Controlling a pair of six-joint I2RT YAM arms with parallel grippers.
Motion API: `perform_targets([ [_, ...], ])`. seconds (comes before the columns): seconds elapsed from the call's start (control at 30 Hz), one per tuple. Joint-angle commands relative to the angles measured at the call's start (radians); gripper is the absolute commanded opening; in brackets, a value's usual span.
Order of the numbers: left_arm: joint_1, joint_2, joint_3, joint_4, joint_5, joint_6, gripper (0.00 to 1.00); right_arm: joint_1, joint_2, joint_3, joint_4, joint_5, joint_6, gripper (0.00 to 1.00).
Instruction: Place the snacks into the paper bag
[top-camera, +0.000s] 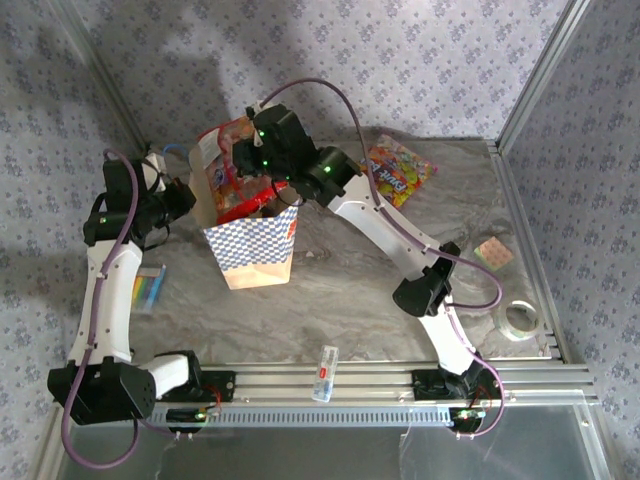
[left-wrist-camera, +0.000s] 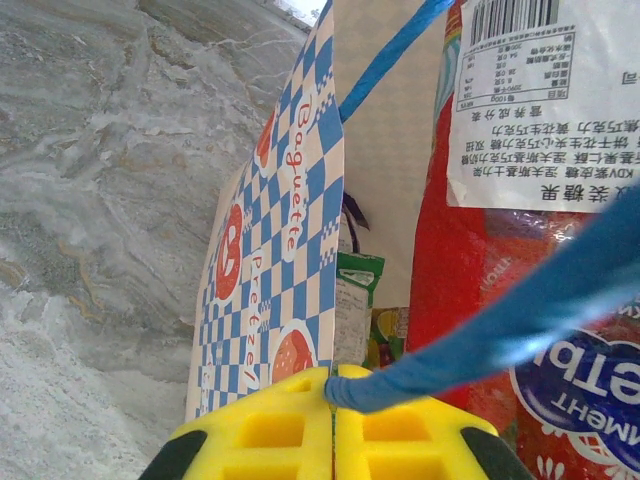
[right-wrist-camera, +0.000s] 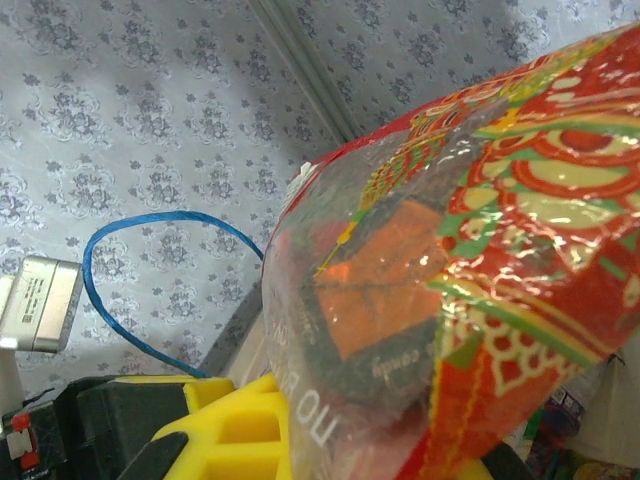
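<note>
Over paper bag (top-camera: 255, 245) mouth, right fingers (right-wrist-camera: 240, 432) clamp red snack packet (right-wrist-camera: 480, 230); left fingers (left-wrist-camera: 270, 430) pinch blue cord handle (left-wrist-camera: 520, 312).

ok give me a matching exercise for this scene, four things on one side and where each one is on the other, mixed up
Things:
1 red packet
2 blue cord handle
3 clear tube
4 tan square pad

Places:
A on the metal rail at the near edge
B pinched in the left gripper
C on the table, right side
D held by the right gripper at the paper bag mouth

Pairs: 1-D, 2-B, 3-A, 4-C
</note>
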Motion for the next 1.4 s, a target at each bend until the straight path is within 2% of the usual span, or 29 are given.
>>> perform_targets([
  [0.0, 0.008, -0.01, 0.009, 0.039, 0.016, -0.007, 0.08, 0.011, -0.033, 0.072, 0.119, 0.041, 0.065, 0.0],
  [0.53, 0.008, -0.012, 0.006, 0.043, 0.032, -0.012, 0.08, 0.023, -0.011, 0.072, 0.107, 0.072, 0.178, 0.0],
  [1.37, 0.009, -0.018, 0.008, 0.045, 0.041, -0.014, 0.07, 0.023, 0.061, 0.079, 0.117, -0.024, 0.272, 0.0],
])
